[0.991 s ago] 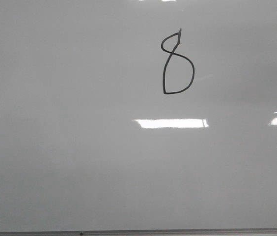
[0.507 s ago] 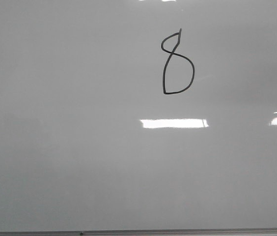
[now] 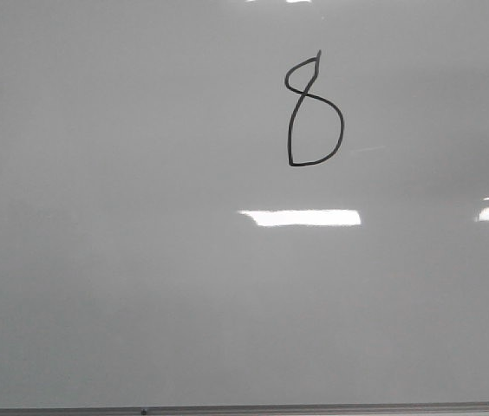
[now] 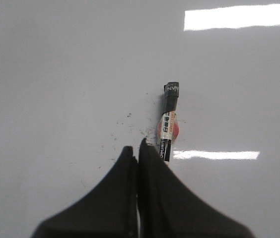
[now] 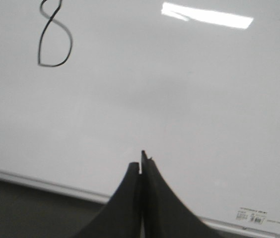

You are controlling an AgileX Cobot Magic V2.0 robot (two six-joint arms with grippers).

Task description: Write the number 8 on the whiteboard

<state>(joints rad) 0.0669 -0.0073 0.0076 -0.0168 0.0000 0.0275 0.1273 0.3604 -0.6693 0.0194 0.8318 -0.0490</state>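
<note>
The 8 (image 3: 314, 113) stands finished on the whiteboard (image 3: 140, 260), upper centre-right in the front view, both loops closed. The left gripper (image 4: 139, 148) has its fingers pressed together, empty, with the marker (image 4: 169, 121) lying on the board just beside its tips. The right gripper (image 5: 141, 167) is likewise closed on nothing near the board's edge. Writing looks done; only retreat seems left.

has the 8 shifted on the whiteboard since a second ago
No. The 8 sits at the same spot above the whiteboard's bottom edge strip.
</note>
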